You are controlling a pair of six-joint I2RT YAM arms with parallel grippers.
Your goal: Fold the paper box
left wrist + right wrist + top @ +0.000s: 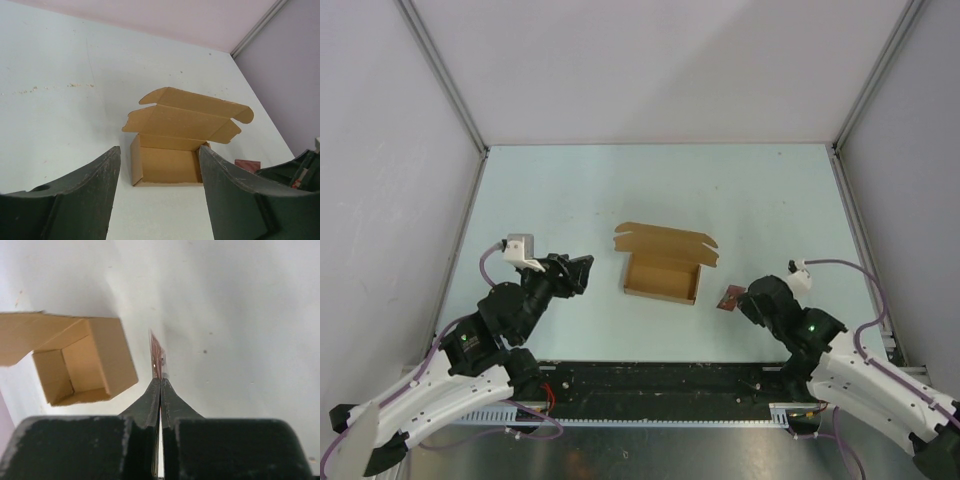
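The paper box (662,280) sits on the pale surface (770,200) at the middle of the top view, between the two arms. Its shallow brown tray is already formed, with four walls standing and the top open. The lid panel (665,243) lies folded back beyond the tray toward the upper part of the frame, with rounded tabs at both ends. In the left wrist view the box (167,165) is at centre, the lid rising tilted behind the tray.

Just right of the tray's lower right corner is a small dark red card (730,298), apart from the cardboard by a narrow gap. The right fingers (150,402) are clenched on it. In the right wrist view the card (157,352) shows edge-on, poking out from their pressed-together tips, with the box (82,362) at left. Whether the card touches the surface I cannot tell.

The left fingers (578,270) hang left of the box, well apart from it. They are spread wide and grasp nothing, and in their own view (95,195) they frame the tray.
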